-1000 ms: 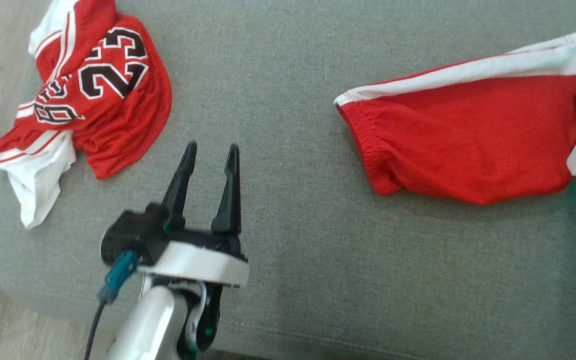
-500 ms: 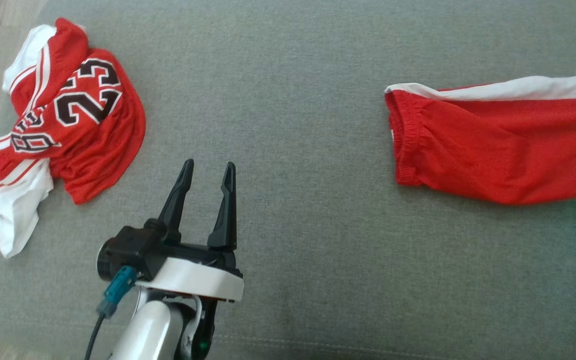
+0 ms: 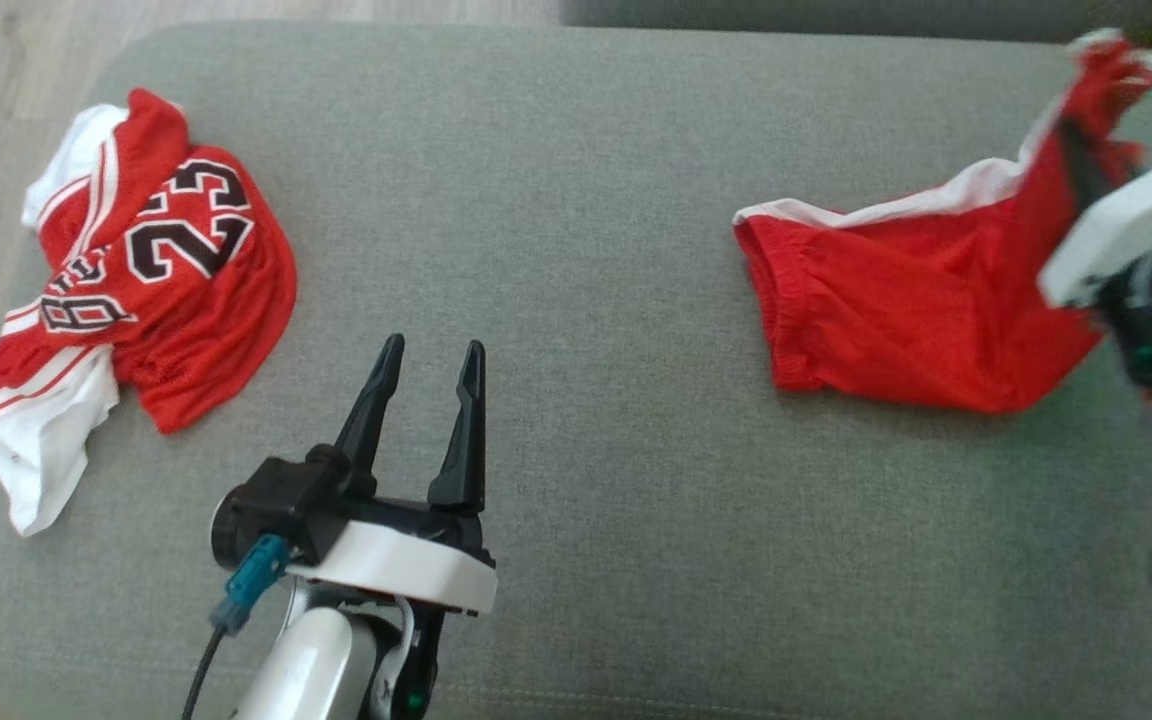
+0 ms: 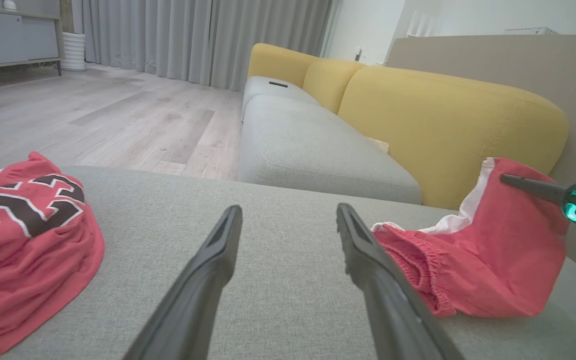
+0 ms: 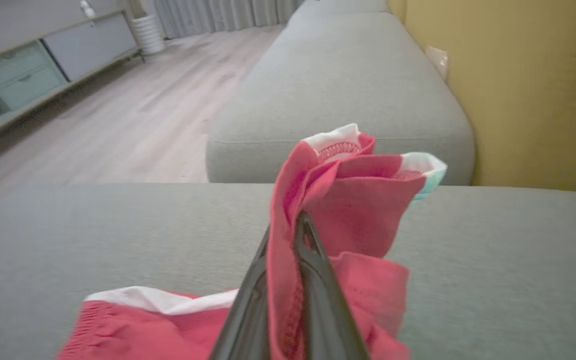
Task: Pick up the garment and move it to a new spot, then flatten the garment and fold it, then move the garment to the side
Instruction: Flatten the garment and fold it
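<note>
Right end of the shorts [image 3: 896, 300] is now up off the cushion [image 3: 586, 200], my right jaws clamped on it near the right edge. Long axis runs left toward my left jaws: wide open, empty.

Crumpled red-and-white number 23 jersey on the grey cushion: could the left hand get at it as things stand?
Probably yes. The left hand stands open and empty, and only bare grey fabric cushion lies between it and the crumpled red-and-white jersey on its left; nothing blocks the way.
</note>
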{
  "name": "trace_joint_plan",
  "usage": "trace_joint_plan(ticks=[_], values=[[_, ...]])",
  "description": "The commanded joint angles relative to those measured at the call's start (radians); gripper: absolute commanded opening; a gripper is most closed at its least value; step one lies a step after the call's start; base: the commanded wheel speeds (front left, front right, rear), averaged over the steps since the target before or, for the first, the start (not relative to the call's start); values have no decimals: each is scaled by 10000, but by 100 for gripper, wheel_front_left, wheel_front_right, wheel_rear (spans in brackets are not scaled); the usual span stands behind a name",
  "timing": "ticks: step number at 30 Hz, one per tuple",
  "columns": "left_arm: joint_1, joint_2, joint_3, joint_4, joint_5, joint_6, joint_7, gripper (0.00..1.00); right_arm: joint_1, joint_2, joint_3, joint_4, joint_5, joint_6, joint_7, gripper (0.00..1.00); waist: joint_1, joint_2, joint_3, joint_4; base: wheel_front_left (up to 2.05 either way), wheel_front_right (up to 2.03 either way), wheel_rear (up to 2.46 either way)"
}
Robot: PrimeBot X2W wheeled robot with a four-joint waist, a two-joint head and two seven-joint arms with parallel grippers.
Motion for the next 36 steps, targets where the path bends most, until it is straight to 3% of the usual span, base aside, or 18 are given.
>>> trace_joint_plan(ticks=[1, 9, 10, 11, 12, 13, 17, 21, 26, 30, 31, 32, 36], values=[[-88, -25, 290, -271, 2, -45, -89, 100, 171, 95, 107, -378, 89, 67, 16, 0, 0, -1, -78, 67, 0, 0, 0], [-141, -25, 345, -198, 2, -172, -89, 100, 1392, 1183, 378, -1769, 174, 67, 571, 0, 0, -1, -250, 384, 0, 0, 0], [-138, -25, 337, -196, -4, -179, -89, 100, 1535, 1295, 437, -1916, 190, 67, 606, 22, 0, -1, -253, 416, 0, 0, 0], [-132, -25, 323, -193, -1, -184, -89, 100, 1675, 1383, 458, -2036, 240, 67, 650, 33, 0, -1, -259, 446, 0, 0, 0], [-120, -25, 306, -187, 1, -183, -89, 100, 1793, 1451, 465, -2170, 299, 67, 676, 59, 0, -1, -263, 469, 0, 0, 0], [-108, -25, 283, -182, -3, -179, -89, 100, 1899, 1497, 448, -2330, 379, 67, 663, 100, 0, -1, -266, 488, 0, 0, 0], [-65, -25, 218, -163, -40, -170, -89, 100, 2356, 1436, 260, -3166, 927, 67, 580, 100, 0, -1, -317, 520, 0, 0, 0], [-11, -25, 164, -170, -49, -154, -89, 100, 3014, 712, -108, -3916, 1344, 67, 661, 100, 0, -1, -382, 545, 0, 0, 0], [46, -26, 53, -219, -87, -147, -89, 100, 3980, -318, -1278, -4276, 1653, 67, 920, 100, 0, -1, -358, 637, 0, 0, 0], [136, -26, -46, -186, -138, -127, -89, 100, 4518, -540, -2003, -4464, 2088, 67, 1313, 100, 0, -1, -337, 699, 0, 0, 0], [148, -26, -71, -176, -140, -131, -89, 100, 4563, -526, -2092, -4520, 2240, 67, 1433, 40, 0, -1, -323, 716, 0, 0, 0], [150, -26, -97, -169, -138, -139, -89, 100, 4572, -479, -2179, -4533, 2421, 67, 1569, 0, 0, -1, -303, 737, 0, 0, 0], [3, -26, -207, -175, -131, -190, -89, 100, 4264, -425, -2089, -4349, 2691, 67, 2212, 0, 0, -1, -94, 896, 0, 0, 0]])
